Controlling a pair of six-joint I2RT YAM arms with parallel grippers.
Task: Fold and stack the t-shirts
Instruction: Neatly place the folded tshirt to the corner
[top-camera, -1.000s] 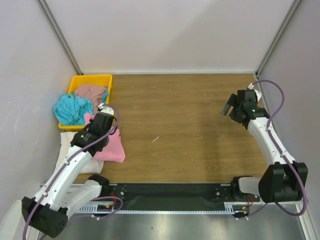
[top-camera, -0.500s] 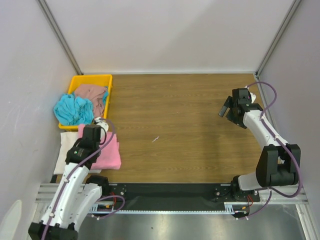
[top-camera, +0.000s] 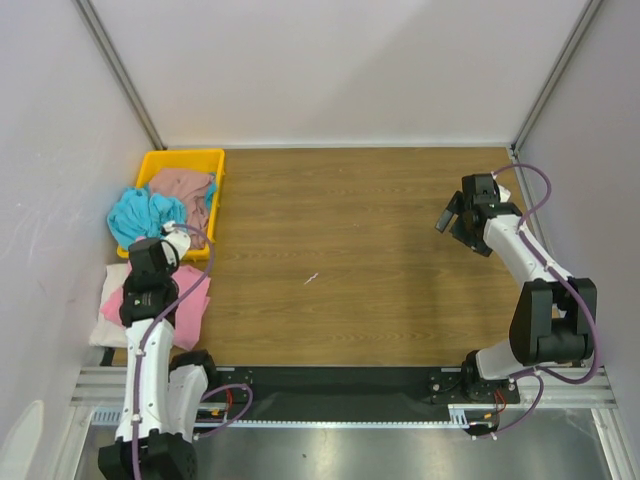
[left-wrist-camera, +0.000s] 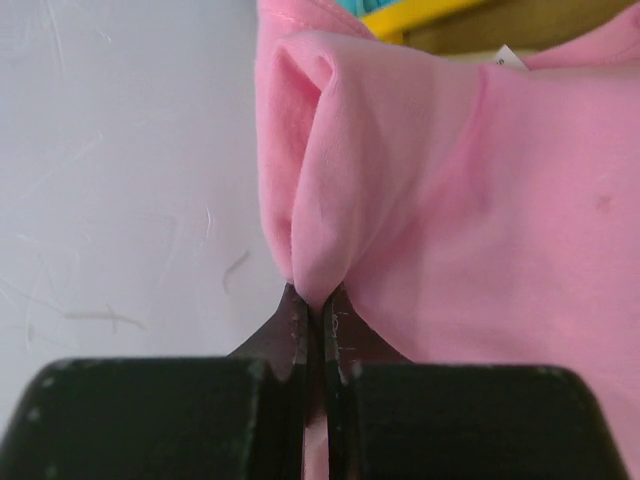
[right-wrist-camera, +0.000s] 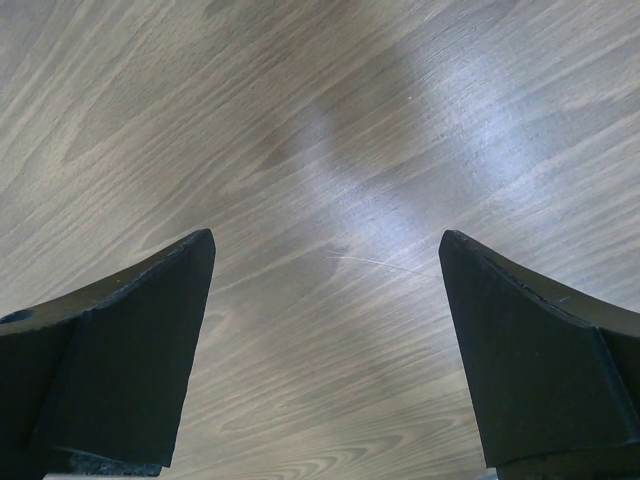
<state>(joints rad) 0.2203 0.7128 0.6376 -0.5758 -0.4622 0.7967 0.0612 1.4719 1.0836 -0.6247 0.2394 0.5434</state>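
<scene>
Right gripper (right-wrist-camera: 325, 330) wide, empty | left gripper (left-wrist-camera: 312, 300) clamps pink t-shirt (left-wrist-camera: 480, 250) fold | beyond it turquoise t-shirt (top-camera: 138, 216), brown-pink t-shirt (top-camera: 185, 185) heaped unfolded: two to do.

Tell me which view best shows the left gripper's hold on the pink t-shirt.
Left wrist: the left gripper is shut on a pinched fold of the pink t-shirt, close up. Top external shows them small, the pinch itself hidden. Right wrist shows neither.
</scene>
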